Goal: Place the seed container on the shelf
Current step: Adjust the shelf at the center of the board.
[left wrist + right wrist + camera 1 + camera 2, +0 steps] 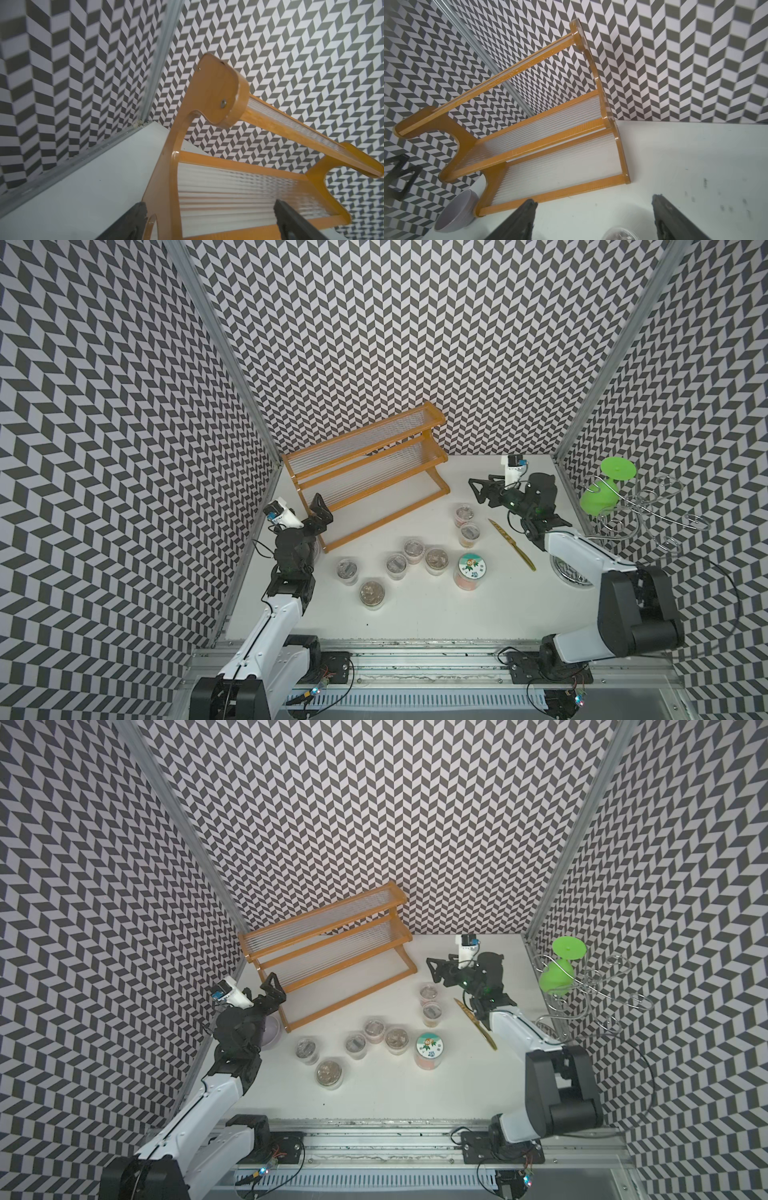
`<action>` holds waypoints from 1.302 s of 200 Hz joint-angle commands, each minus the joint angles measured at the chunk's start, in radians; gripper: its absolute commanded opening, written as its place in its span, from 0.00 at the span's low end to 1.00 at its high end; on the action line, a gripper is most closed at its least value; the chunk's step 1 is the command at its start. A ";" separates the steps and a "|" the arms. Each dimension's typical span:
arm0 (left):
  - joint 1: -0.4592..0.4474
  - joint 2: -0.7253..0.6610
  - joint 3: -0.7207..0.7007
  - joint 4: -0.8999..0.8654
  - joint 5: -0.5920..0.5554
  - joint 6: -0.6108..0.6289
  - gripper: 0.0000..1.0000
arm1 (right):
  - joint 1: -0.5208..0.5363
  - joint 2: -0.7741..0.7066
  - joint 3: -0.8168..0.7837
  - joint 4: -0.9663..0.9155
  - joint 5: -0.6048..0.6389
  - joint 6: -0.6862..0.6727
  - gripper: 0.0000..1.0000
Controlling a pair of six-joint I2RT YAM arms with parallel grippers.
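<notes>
The shelf [365, 472] [328, 969], orange-brown with pale ribbed tiers, stands at the back left with nothing on its tiers. Several clear lidded seed containers stand on the white table in both top views. The one nearest my right gripper [478, 491] [434, 969] is a cup [464, 514] [428, 993]. In the right wrist view my right gripper [593, 202] is open, and that cup's lid [619, 234] shows low between the fingers, untouched. My left gripper [321, 508] [208, 207] is open at the shelf's left end [164, 187], holding nothing.
A larger jar with a picture lid [471, 570] stands among the cups. A golden knife [511, 543] lies right of them. A grey bowl [270, 1031] sits under my left arm and a metal bowl [569, 572] under my right. A silver wire stand [648, 514] holds a green glass [598, 493].
</notes>
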 commanded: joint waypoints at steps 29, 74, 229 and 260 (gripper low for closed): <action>0.005 0.047 0.133 -0.263 0.189 -0.071 1.00 | 0.037 0.351 0.430 -0.212 -0.008 -0.001 0.76; 0.005 0.032 0.134 -0.287 0.211 -0.066 1.00 | 0.049 0.593 0.774 -0.326 -0.001 -0.031 0.65; 0.004 0.033 0.167 -0.333 0.290 -0.040 1.00 | 0.106 0.749 0.955 -0.347 0.182 -0.109 0.40; 0.003 0.030 0.164 -0.340 0.306 -0.037 1.00 | 0.107 0.643 0.831 -0.297 0.249 -0.158 0.31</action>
